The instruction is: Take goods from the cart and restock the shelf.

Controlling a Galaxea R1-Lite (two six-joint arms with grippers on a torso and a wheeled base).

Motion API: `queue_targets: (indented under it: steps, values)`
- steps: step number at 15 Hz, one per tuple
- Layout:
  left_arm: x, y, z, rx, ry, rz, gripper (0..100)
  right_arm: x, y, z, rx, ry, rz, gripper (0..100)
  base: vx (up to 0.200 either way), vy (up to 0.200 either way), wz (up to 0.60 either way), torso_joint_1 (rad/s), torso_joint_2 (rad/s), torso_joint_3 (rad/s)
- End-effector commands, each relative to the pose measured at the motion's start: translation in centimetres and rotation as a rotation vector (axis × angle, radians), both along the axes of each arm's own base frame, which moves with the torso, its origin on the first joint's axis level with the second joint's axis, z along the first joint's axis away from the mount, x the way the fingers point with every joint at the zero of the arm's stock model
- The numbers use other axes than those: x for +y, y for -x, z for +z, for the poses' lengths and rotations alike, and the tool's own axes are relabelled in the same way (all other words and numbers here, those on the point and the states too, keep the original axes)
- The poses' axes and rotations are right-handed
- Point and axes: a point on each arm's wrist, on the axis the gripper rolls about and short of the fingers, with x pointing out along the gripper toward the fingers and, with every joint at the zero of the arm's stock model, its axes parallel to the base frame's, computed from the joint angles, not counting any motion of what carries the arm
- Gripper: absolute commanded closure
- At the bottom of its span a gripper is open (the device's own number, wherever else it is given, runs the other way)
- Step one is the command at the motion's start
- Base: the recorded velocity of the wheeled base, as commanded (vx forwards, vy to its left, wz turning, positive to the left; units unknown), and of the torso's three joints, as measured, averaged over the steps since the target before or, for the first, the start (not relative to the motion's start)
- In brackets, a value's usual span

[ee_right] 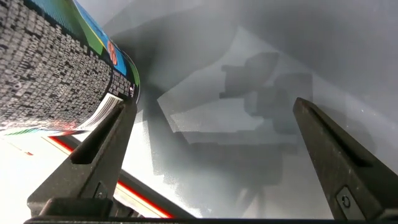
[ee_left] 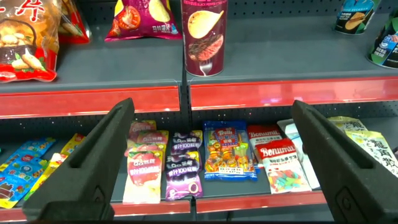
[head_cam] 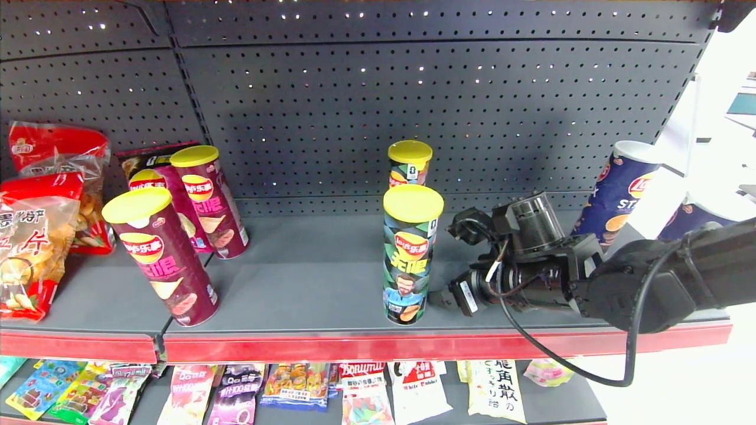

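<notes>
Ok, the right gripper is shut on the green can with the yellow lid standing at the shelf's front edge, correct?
Not shut: the right gripper is open. The right wrist view shows its fingers spread wide, with the green can beside one of them, not between. The can does stand upright at the front edge of the shelf.

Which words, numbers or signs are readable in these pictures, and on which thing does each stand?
Front can: large stylised characters on its side, not surely readable.
Purple cans: similar lettering, not surely readable.
Blue cans: letters partly hidden by the curve, unreadable as words.
Packets on the lower shelf: print too small to quote reliably.
Red shelf edge: no label or number.
</notes>
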Motion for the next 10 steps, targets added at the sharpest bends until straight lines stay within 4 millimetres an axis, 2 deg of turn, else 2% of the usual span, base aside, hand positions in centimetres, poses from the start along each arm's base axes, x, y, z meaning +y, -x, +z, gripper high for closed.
queue_targets:
  steps: [1, 6, 8, 10]
  values:
    - [0.0, 0.0, 0.0, 0.001, 0.000, -0.001, 0, 0.1, 0.2, -0.1, 0.004, 0.002, 0.005, 0, 0.000, 0.000, 0.00, 0.000, 0.00, 0.000]
    - [0.0, 0.0, 0.0, 0.001, 0.000, -0.001, 0, -0.5, 0.8, 0.0, 0.011, 0.005, -0.001, 0, 0.000, 0.000, 0.00, 0.000, 0.00, 0.000]
    - [0.0, 0.0, 0.0, 0.001, 0.000, -0.001, 0, -1.9, 2.8, 1.3, -0.012, -0.008, -0.003, 0, 0.000, 0.000, 0.00, 0.000, 0.00, 0.000]
    - [0.0, 0.0, 0.0, 0.001, 0.001, 0.001, 0, -3.7, 6.0, 3.1, -0.052, -0.033, 0.007, 0, 0.000, 0.000, 0.00, 0.000, 0.00, 0.000]
